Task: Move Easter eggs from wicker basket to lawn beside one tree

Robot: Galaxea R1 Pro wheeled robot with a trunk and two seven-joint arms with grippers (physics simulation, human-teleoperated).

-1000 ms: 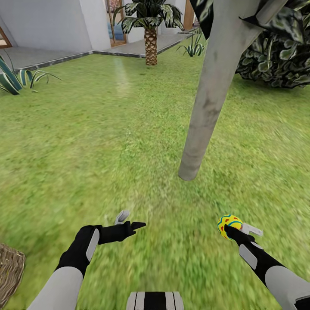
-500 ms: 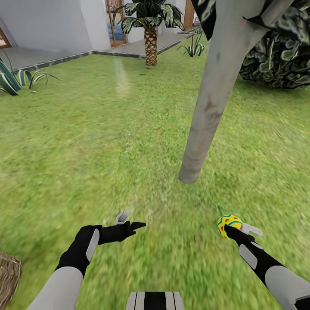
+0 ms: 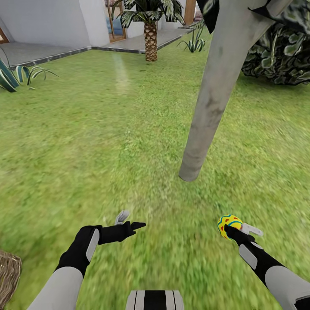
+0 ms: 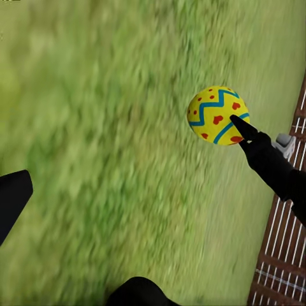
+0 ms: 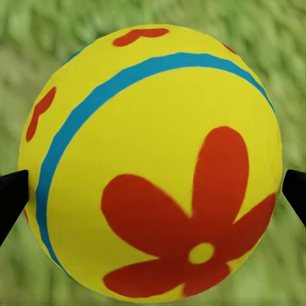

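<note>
- Head view: the right end effector [image 3: 236,229] was clamped on one Easter egg [image 3: 229,225], carried above the lawn [image 3: 107,142]. The tree [image 3: 212,99] stood ahead of that end effector, its trunk base near but apart from the egg. The left end effector [image 3: 129,220] had its fingers apart and held nothing. The wicker basket [image 3: 8,272] sat behind and outboard of the left end effector; its contents could not be seen.
- Left wrist view: the egg [image 4: 217,115] hung over grass with the right end effector's dark fingertip [image 4: 245,129] on its side.
- Right wrist view: the egg [image 5: 152,164] sat between the two fingertips [image 5: 13,201], both touching its flanks at the widest part.
- Risk, as judged: the hold is two small contacts on a smooth round shell. A release from this height could let the egg roll away from the trunk; a jolt could slip it loose early.
</note>
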